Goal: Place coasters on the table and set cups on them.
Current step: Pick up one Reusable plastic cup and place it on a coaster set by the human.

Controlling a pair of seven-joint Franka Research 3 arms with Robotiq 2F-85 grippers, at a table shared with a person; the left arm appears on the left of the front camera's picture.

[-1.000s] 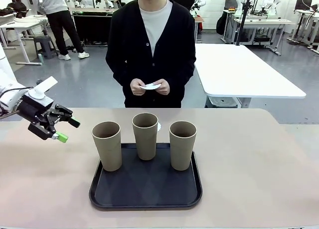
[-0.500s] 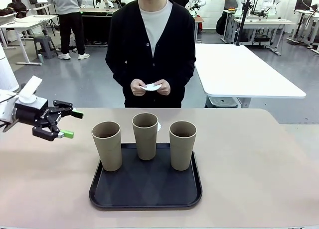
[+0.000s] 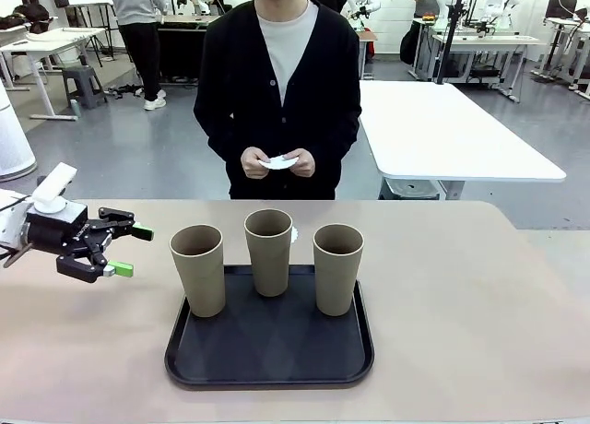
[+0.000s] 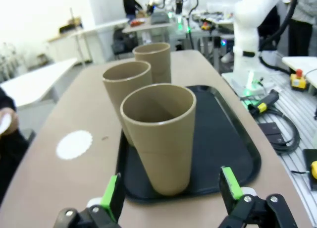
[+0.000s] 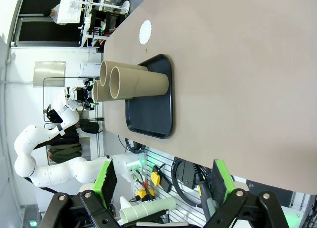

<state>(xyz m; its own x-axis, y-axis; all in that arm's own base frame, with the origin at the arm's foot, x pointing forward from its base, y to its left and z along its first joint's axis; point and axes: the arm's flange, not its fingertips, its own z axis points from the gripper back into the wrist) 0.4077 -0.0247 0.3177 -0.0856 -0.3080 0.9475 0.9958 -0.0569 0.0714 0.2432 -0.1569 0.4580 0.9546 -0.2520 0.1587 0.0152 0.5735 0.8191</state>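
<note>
Three tall tapered matte beige-brown cups without handles stand upright and empty in the far half of a black rounded-square tray (image 3: 267, 358). The left cup (image 3: 198, 269) is by the tray's left edge, the middle cup (image 3: 268, 251) at its far edge and the right cup (image 3: 337, 269) toward its right edge. The tray lies on the large beige-tan tabletop (image 3: 461, 295), midway along its near edge.

A small thin white round coaster (image 4: 74, 144) with a scalloped rim lies flat on the bare tabletop, between the tray's far edge and the tabletop's far edge. It sits just behind the middle cup, which hides most of it in the front view.

A person in a black cardigan (image 3: 277, 83) stands at the far edge, holding a second coaster (image 3: 278, 161) in both hands (image 3: 277, 162).

The left gripper (image 3: 133, 251) hovers over the tabletop's left part, beside the left cup but apart from it, its green-padded fingers spread and empty. The right gripper (image 5: 163, 181) is well apart from the tray, its fingers likewise spread with nothing between them
</note>
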